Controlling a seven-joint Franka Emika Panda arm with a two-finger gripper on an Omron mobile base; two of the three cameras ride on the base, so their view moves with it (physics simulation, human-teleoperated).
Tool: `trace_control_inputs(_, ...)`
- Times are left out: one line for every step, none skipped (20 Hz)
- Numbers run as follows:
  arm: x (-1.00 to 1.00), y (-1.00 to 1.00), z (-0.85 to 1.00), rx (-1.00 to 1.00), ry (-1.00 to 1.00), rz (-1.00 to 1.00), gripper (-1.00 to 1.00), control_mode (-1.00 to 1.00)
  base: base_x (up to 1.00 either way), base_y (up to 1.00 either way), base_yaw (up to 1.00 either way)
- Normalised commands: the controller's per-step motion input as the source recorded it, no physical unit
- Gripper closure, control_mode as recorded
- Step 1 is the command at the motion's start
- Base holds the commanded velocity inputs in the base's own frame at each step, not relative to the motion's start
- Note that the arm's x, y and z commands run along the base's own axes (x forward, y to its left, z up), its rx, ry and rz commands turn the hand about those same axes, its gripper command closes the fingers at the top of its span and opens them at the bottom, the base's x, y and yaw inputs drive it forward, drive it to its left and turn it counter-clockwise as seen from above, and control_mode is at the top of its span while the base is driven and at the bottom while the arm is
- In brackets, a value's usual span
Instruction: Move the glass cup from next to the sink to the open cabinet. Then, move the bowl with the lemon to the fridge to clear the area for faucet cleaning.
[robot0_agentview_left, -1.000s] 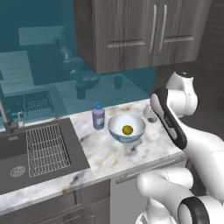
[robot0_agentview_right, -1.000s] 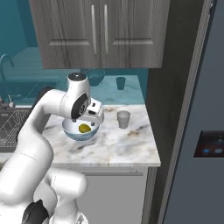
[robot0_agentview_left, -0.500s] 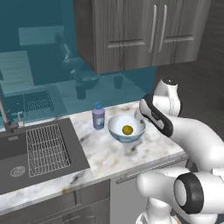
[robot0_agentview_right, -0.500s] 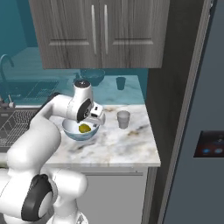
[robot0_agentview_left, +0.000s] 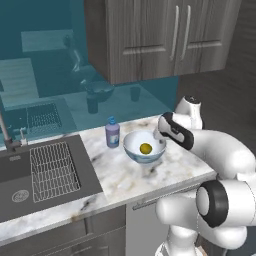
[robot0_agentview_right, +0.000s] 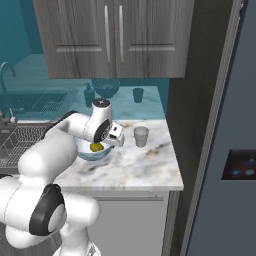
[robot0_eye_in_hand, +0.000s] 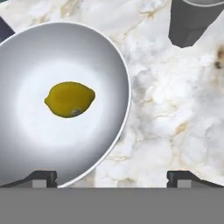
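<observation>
The bowl, white inside with a pale rim, stands on the marble counter and holds the lemon. My gripper hangs open just above the bowl's right rim, with nothing between its fingertips. From the right base view the gripper is between the bowl and the glass cup, which stands upright and apart near the counter's right end. In the left base view the hand hovers at the right rim of the bowl. The sink lies at the left.
A blue soap bottle stands just left of the bowl. The grey wall cabinet hangs overhead, its visible doors looking closed. The dark fridge rises at the right. A wire rack lies in the sink, by the faucet.
The arm has swung left and lower, bringing the hand down close over the bowl's right rim. The bowl, lemon and cup have not moved.
</observation>
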Motion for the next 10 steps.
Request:
trace_control_inputs(0.55, 0.06, -0.12, 0.01, 0.00, -0.07, -1.00, -1.00, 0.00, 0.00, 0.00)
trace_control_inputs(0.53, 0.01, -0.21, 0.01, 0.00, -0.06, -1.00, -1.00, 0.00, 0.00, 0.00)
trace_control_inputs(0.50, 0.00, -0.33, 0.00, 0.00, -0.05, -1.00, -1.00, 0.00, 0.00, 0.00)
trace_control_inputs(0.46, 0.00, -0.36, 0.00, 0.00, -0.04, -1.00, -1.00, 0.00, 0.00, 0.00)
trace_control_inputs(0.40, 0.00, -0.33, 0.00, 0.01, -0.04, -1.00, -1.00, 0.00, 0.00, 0.00)
trace_control_inputs(0.34, 0.00, -0.32, 0.00, 0.01, -0.04, -1.00, -1.00, 0.00, 0.00, 0.00)
trace_control_inputs(0.27, 0.00, -0.35, 0.00, 0.01, -0.03, -1.00, -1.00, 0.00, 0.00, 0.00)
trace_control_inputs(0.24, 0.00, -0.46, 0.00, 0.02, -0.02, -1.00, -1.00, 0.00, 0.00, 0.00)
trace_control_inputs(0.21, 0.00, -0.48, 0.00, 0.02, -0.02, -1.00, -1.00, 0.00, 0.00, 0.00)
trace_control_inputs(0.14, 0.00, -0.49, 0.00, 0.01, -0.01, -1.00, -1.00, 0.00, 0.00, 0.00)
